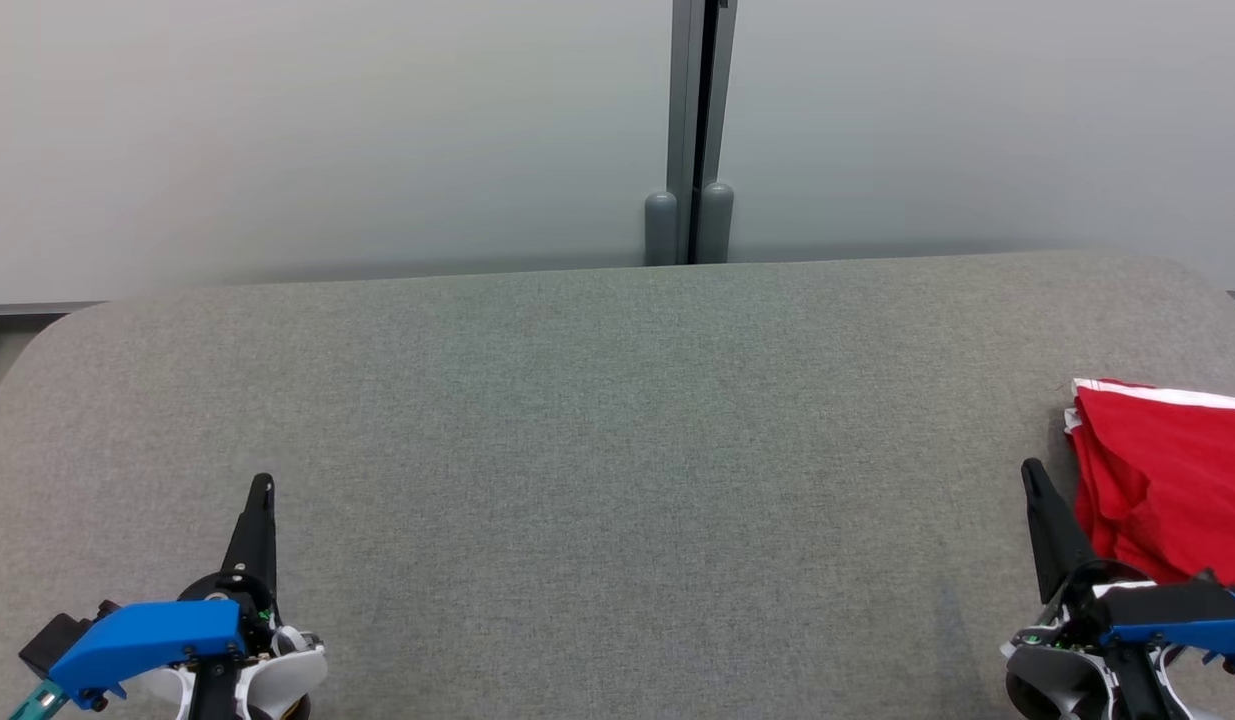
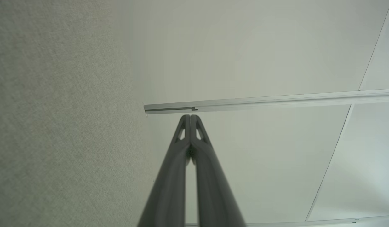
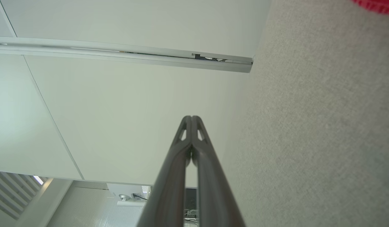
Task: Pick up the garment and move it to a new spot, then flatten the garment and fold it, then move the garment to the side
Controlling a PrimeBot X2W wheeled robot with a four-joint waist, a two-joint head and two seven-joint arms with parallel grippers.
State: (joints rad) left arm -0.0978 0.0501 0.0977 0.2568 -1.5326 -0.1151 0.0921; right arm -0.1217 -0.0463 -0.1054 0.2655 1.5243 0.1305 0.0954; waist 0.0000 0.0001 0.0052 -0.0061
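Note:
The garment (image 1: 1167,480) is red with a white stripe along its far edge; it lies folded at the table's far right, cut off by the head view's edge. A sliver of the garment (image 3: 375,5) shows red at the top right of the right wrist view. My right gripper (image 1: 1030,470) stands just left of it, shut and holding nothing, with its fingers (image 3: 191,119) pressed together. My left gripper (image 1: 263,485) rests at the lower left, far from the cloth, its fingers (image 2: 190,118) likewise shut and empty.
A grey fabric-covered table (image 1: 617,420) with rounded far corners spans the head view. Behind it stands a pale wall (image 1: 327,130) with a grey vertical post (image 1: 692,140). The wrist views look along the table surface (image 2: 55,126) toward the wall panels (image 3: 118,94).

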